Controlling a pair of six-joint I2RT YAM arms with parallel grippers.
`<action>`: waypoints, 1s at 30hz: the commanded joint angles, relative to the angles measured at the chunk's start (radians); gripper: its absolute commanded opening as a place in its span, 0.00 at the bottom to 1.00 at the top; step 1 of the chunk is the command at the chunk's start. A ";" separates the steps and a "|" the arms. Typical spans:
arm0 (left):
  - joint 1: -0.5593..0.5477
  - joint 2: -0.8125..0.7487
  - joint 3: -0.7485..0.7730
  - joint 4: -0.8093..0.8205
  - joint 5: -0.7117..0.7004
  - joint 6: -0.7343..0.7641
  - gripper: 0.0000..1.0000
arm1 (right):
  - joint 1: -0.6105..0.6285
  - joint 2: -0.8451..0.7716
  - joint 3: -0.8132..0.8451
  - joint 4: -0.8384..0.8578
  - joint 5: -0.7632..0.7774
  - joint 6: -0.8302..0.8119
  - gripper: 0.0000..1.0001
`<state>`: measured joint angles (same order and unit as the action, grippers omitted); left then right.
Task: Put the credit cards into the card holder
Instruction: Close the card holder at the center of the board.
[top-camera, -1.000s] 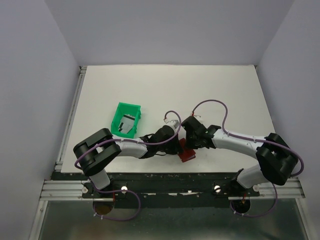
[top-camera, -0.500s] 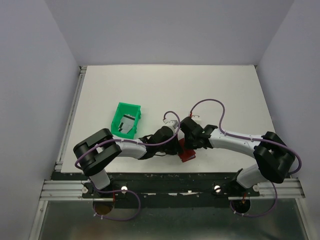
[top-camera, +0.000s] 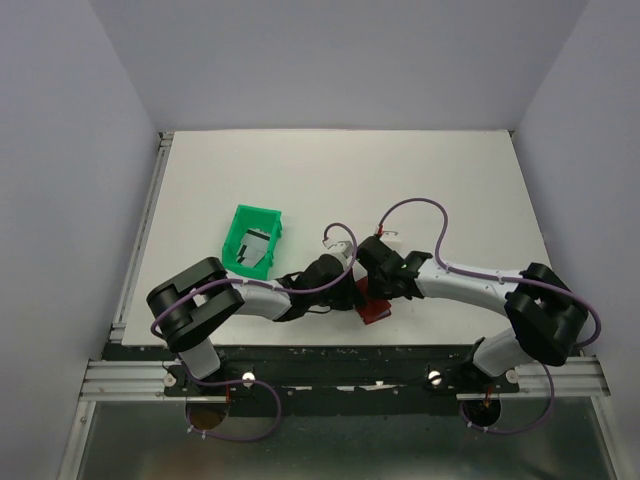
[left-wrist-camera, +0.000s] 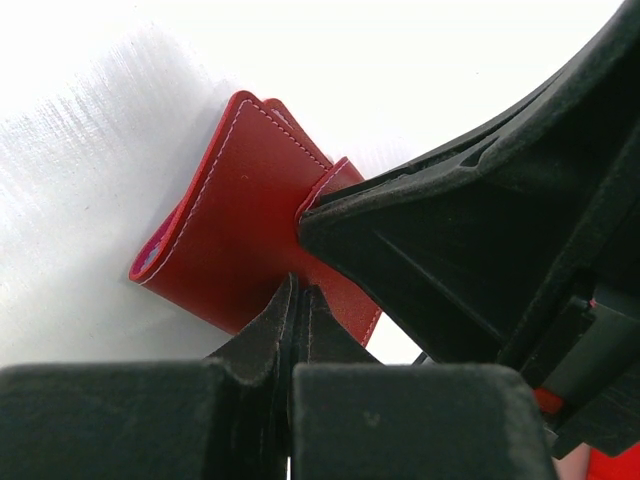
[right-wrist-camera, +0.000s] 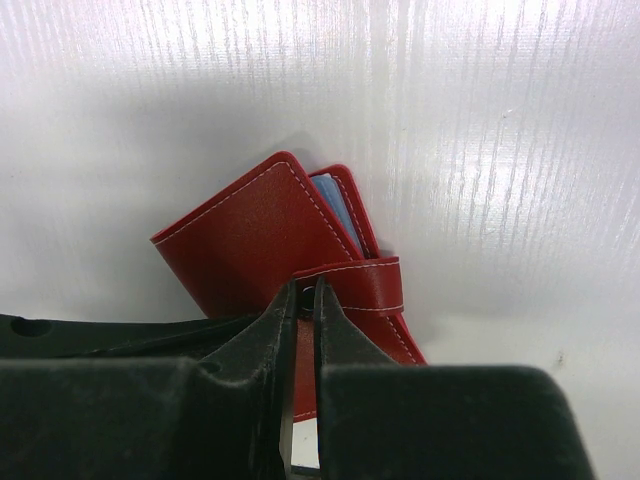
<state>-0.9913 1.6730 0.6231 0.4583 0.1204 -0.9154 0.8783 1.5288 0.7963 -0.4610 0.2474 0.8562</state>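
Small dark red leather card holder (right-wrist-camera: 250, 250) is laid folded on white surface (right-wrist-camera: 500, 120). Judged light and floppy. Its closure strap (right-wrist-camera: 365, 285), the best hold, is pinched by right end effector (right-wrist-camera: 303, 292). Left end effector (left-wrist-camera: 293, 300) is clenched, tips against it.

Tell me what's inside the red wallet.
A light blue edge shows between the wallet's covers at its far side. The folded cover hides the rest, so whether it holds anything else can't be seen.
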 joint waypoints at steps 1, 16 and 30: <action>-0.017 0.051 -0.026 -0.033 0.025 -0.010 0.00 | 0.065 0.292 -0.198 0.008 -0.221 0.081 0.00; -0.017 0.060 -0.019 -0.029 0.028 -0.016 0.00 | 0.070 0.404 -0.209 0.104 -0.264 0.073 0.00; -0.017 0.082 0.010 -0.047 0.045 -0.004 0.00 | 0.068 -0.257 -0.189 -0.083 0.067 0.052 0.30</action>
<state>-0.9947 1.7020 0.6350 0.4877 0.1551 -0.9321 0.9215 1.3167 0.6289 -0.3584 0.3210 0.9161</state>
